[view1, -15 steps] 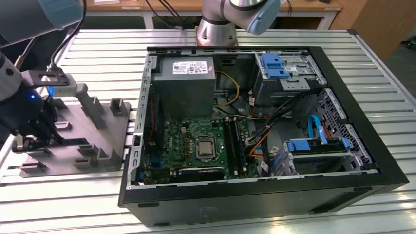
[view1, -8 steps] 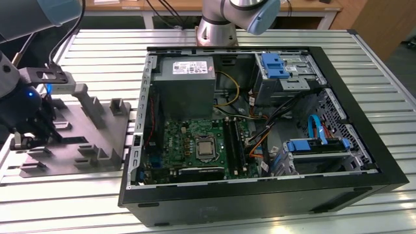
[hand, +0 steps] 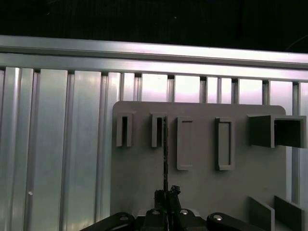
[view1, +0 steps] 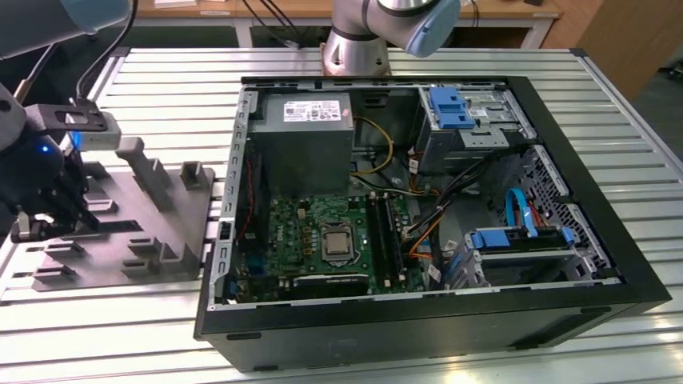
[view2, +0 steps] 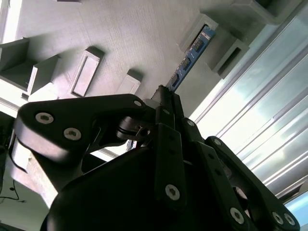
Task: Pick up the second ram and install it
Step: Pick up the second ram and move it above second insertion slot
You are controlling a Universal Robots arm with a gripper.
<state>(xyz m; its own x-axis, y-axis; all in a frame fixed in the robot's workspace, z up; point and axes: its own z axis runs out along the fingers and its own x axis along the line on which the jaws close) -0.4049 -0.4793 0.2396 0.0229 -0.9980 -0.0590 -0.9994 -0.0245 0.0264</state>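
Note:
The second ram [view2: 190, 57] is a thin dark stick seen edge-on in the first wrist view; the second wrist view shows its blue face with chips. Its far end sits at a narrow slot block of the grey holder plate [hand: 202, 192]. My gripper [view2: 164, 102] is shut on the stick's near end, fingers pinched on both flat sides [hand: 167, 195]. In the exterior view my gripper [view1: 48, 212] hangs over the grey holder plate [view1: 160, 216] at that view's left, and the stick shows as a dark strip sticking out from its fingers. Whether the stick still rests in its slot I cannot tell.
An open computer case [view1: 427, 320] lies on the slatted metal table, to the exterior view's right of the holder. Inside are the green motherboard [view1: 309, 232], long memory slots [view1: 381, 232], a grey power supply [view1: 307, 140], cables and blue drive brackets. Several other slot blocks rise from the holder plate.

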